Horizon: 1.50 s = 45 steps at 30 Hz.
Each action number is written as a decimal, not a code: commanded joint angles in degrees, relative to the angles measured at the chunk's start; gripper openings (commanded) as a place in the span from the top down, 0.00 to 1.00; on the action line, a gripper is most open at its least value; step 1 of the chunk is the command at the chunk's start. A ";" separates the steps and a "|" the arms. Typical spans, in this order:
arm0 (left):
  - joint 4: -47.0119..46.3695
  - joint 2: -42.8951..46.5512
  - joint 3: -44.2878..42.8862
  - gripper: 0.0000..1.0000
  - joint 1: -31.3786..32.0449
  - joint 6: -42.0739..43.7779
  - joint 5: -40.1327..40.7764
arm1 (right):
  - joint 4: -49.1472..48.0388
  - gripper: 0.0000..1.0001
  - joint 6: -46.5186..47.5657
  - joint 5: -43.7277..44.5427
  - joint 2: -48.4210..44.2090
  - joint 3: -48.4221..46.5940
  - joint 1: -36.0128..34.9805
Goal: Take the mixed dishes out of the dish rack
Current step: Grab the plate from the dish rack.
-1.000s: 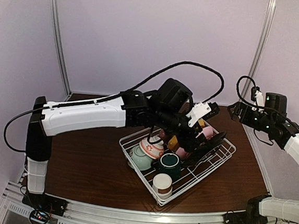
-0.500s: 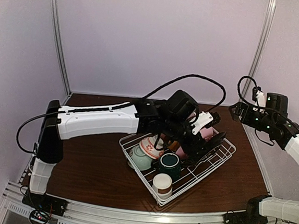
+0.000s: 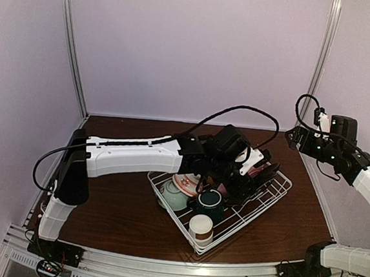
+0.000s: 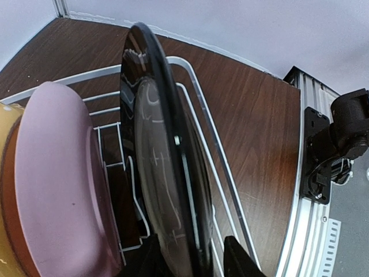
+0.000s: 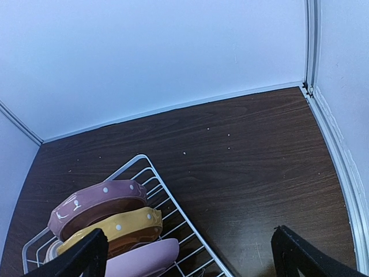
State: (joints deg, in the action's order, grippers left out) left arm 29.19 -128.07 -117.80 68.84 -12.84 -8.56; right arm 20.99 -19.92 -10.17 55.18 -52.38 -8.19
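The white wire dish rack (image 3: pixel 230 236) holds a red-and-white bowl (image 3: pixel 184 182), a pale green bowl (image 3: pixel 171 196), a dark green mug (image 3: pixel 210 204) and a white-and-brown cup (image 3: pixel 201 229). Pink (image 5: pixel 98 199) and yellow (image 5: pixel 115 228) plates stand on edge at its far side. The black utensil (image 4: pixel 167 173), flat and round, stands on edge beside a pale pink plate (image 4: pixel 57 184). My left gripper (image 4: pixel 193 262) is closing, its fingers straddling the black utensil's rim; it also shows in the top view (image 3: pixel 250 176). My right gripper (image 5: pixel 190 259) is open and empty, raised behind the rack's right corner (image 3: pixel 296 138).
Dark wood table (image 3: pixel 114 203) lies left of the rack and behind it (image 5: pixel 253 156). The enclosure's walls and an upright post (image 3: pixel 321 66) stand close at the back right. The metal base rail (image 3: pixel 180 268) runs along the near edge.
My left arm has stretched out and lowered into the rack's far right side, bringing its fingers down around the black utensil. My right arm has barely moved.
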 commanded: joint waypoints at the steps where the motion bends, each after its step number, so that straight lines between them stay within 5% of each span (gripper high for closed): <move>1: -0.80 -1.74 -2.19 0.63 1.05 -1.05 1.36 | -0.06 0.00 -0.73 0.65 0.10 1.13 0.60; 14: -2.27 -0.23 -3.75 1.00 1.21 -1.98 -1.58 | -0.04 0.00 -0.90 -0.16 -0.24 1.05 1.33; 45: -17.30 14.40 1.75 1.00 0.04 -6.75 -16.17 | 1.33 0.00 -1.91 -0.39 -1.74 -0.62 2.21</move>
State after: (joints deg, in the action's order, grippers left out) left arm 26.98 -121.16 -115.18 68.82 -16.51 -15.73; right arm 21.04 -21.39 -10.52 54.52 -51.99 -6.37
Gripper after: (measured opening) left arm 0.067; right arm 0.996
